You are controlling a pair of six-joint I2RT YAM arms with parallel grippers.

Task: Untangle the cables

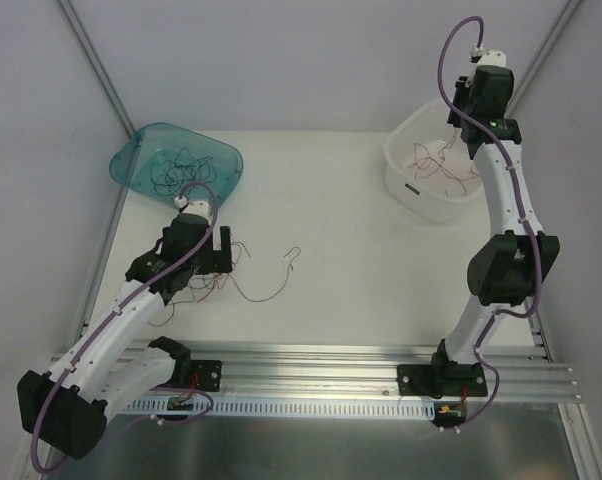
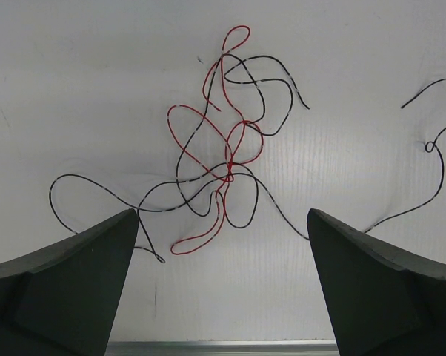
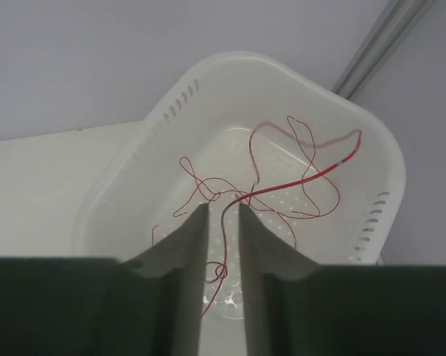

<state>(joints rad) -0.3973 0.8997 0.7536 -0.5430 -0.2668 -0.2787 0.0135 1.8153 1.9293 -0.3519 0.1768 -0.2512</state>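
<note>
The left hand (image 2: 223, 221) hangs over the desk (image 1: 331, 205) toward its near left corner, fingers spread wide apart and holding nothing. Below it, between the two fingers in the left wrist view, lies the tangle of cables (image 2: 229, 165): thin red and black strands looped through one another, flat on the desk. One black strand (image 1: 294, 256) runs out to the right of the tangle, still joined to it.

At the far left corner a teal basket (image 1: 129, 168) sits tilted, with sorted black strands (image 1: 181, 166) inside. At the far right corner stands a white basket (image 3: 282, 83), and the right hand (image 3: 224, 213) hangs over it. Its fingers stand a narrow slot apart, not clamped. A bundle of red strands (image 3: 297, 182) lies in the white basket, and one of them runs up into that slot; it may rest against a finger, though the wrist view is too soft to say.
</note>
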